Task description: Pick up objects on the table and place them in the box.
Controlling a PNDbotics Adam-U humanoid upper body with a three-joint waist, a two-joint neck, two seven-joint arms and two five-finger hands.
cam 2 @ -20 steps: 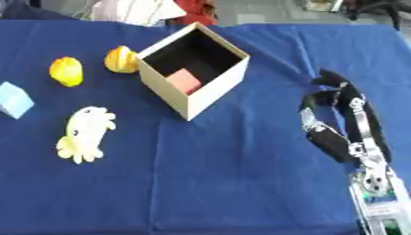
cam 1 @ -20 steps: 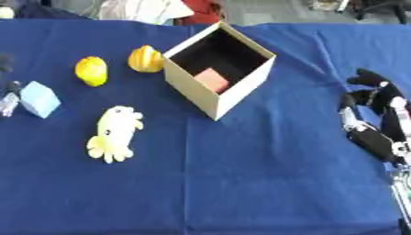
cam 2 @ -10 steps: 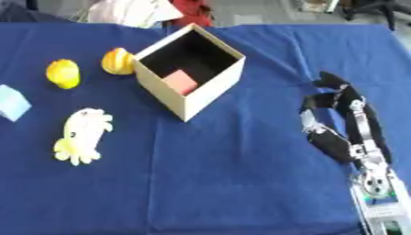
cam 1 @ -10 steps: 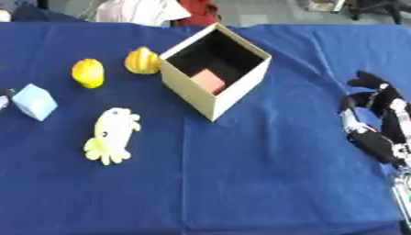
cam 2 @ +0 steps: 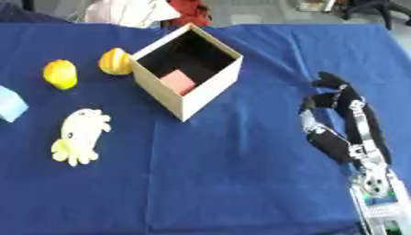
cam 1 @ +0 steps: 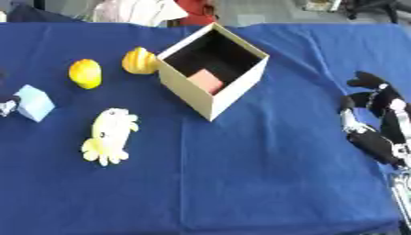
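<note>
An open cardboard box (cam 1: 215, 98) stands askew at the middle back of the blue table, with a pink block (cam 1: 206, 81) inside it. Left of the box lie an orange-yellow striped bread roll and a yellow muffin (cam 1: 85, 73). Nearer me are a light blue cube (cam 1: 34, 103) and a pale yellow octopus toy (cam 1: 108, 135). My right hand (cam 2: 341, 119) rests at the right edge, fingers up and relaxed, holding nothing. A small grey and black part of my left hand (cam 1: 6, 107) shows at the left edge, beside the cube.
The blue tablecloth (cam 1: 241, 174) covers the whole table. White cloth (cam 1: 136, 9) and something red (cam 1: 197, 8) lie beyond the far edge. Bare cloth stretches between the box and my right hand and across the front.
The whole picture has shifted a little, so the camera moved. The things on the table lie as before. My right hand has stayed put; less of my left hand shows.
</note>
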